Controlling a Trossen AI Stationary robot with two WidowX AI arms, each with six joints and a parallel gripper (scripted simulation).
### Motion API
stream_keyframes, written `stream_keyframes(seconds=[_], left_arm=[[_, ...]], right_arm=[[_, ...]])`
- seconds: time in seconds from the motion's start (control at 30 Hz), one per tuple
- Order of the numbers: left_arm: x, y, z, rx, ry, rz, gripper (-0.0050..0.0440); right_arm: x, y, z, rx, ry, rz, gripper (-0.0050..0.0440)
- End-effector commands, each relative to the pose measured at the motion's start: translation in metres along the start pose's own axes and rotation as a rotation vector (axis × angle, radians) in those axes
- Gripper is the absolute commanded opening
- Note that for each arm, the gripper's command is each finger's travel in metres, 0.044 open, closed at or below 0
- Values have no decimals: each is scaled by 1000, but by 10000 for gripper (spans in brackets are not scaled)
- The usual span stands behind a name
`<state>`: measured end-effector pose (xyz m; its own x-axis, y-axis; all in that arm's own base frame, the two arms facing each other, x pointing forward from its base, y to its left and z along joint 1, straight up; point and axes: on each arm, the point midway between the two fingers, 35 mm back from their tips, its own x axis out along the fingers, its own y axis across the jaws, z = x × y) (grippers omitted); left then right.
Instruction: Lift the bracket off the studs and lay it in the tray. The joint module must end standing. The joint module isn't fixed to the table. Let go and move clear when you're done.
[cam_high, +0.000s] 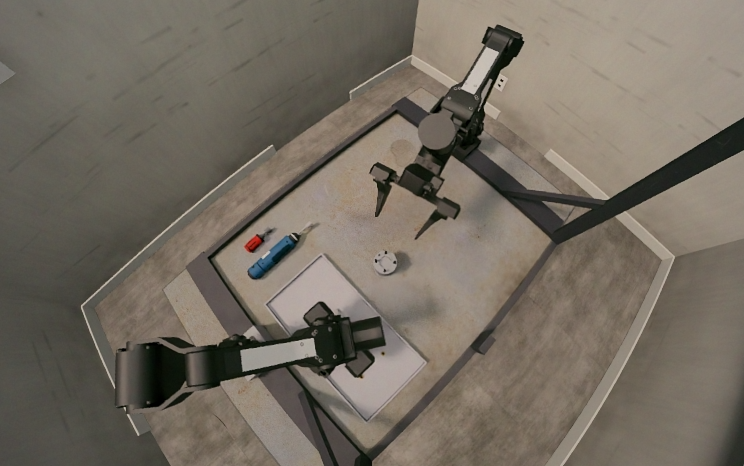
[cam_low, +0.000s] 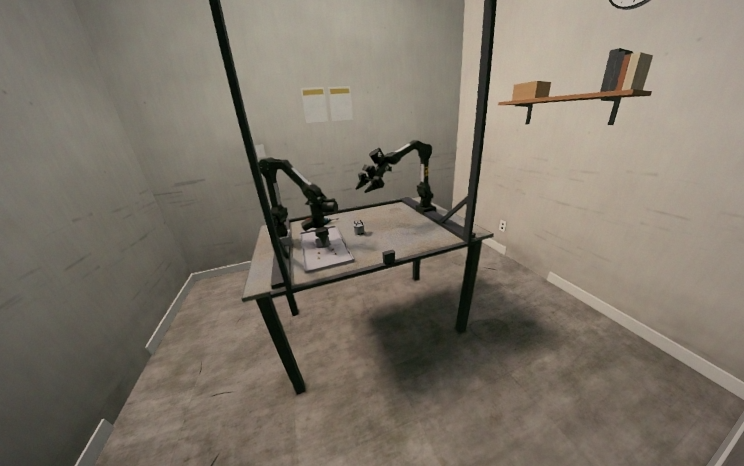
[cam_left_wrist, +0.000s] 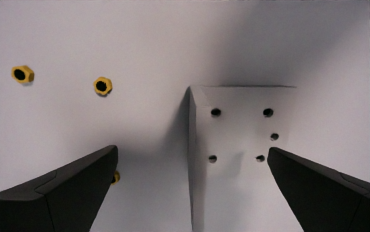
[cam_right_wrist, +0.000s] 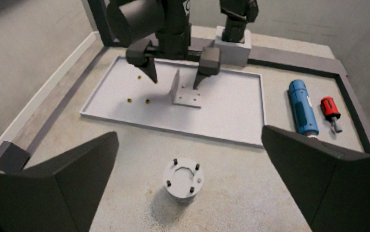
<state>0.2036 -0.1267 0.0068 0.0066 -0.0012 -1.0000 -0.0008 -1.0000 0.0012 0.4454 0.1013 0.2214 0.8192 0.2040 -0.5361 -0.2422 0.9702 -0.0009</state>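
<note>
The white L-shaped bracket (cam_left_wrist: 235, 145) rests on the floor of the white tray (cam_high: 345, 334), one flange flat and one upright; it also shows in the right wrist view (cam_right_wrist: 186, 92). My left gripper (cam_left_wrist: 194, 153) is open just above it, one finger on each side and not touching it. The joint module (cam_high: 385, 262) (cam_right_wrist: 183, 179), a short white cylinder with dark studs on top, stands upright on the table beside the tray and carries nothing. My right gripper (cam_high: 398, 225) is open and empty, high above the table behind the module.
Small gold nuts (cam_left_wrist: 102, 85) lie loose in the tray to the left of the bracket. A blue screwdriver (cam_high: 271, 256) and a red one (cam_high: 252, 242) lie beyond the tray's far end. A small dark block (cam_high: 483, 344) sits on the table's edge.
</note>
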Motion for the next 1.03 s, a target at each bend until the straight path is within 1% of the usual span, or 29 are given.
stream_keyframes(seconds=[0.0,0.07,0.3,0.33,1.0], left_arm=[[-12,3,-5,-3,26,16,440],[-20,3,-5,-3,26,16,440],[-65,3,-4,-3,26,17,440],[-67,3,-4,-3,26,17,440],[-62,1,-2,-1,11,7,440]], right_arm=[[-7,0,13,0,-34,0,440],[-7,0,13,0,-34,0,440],[-7,0,13,0,-34,0,440],[-7,0,13,0,-34,0,440],[-7,0,13,0,-34,0,440]])
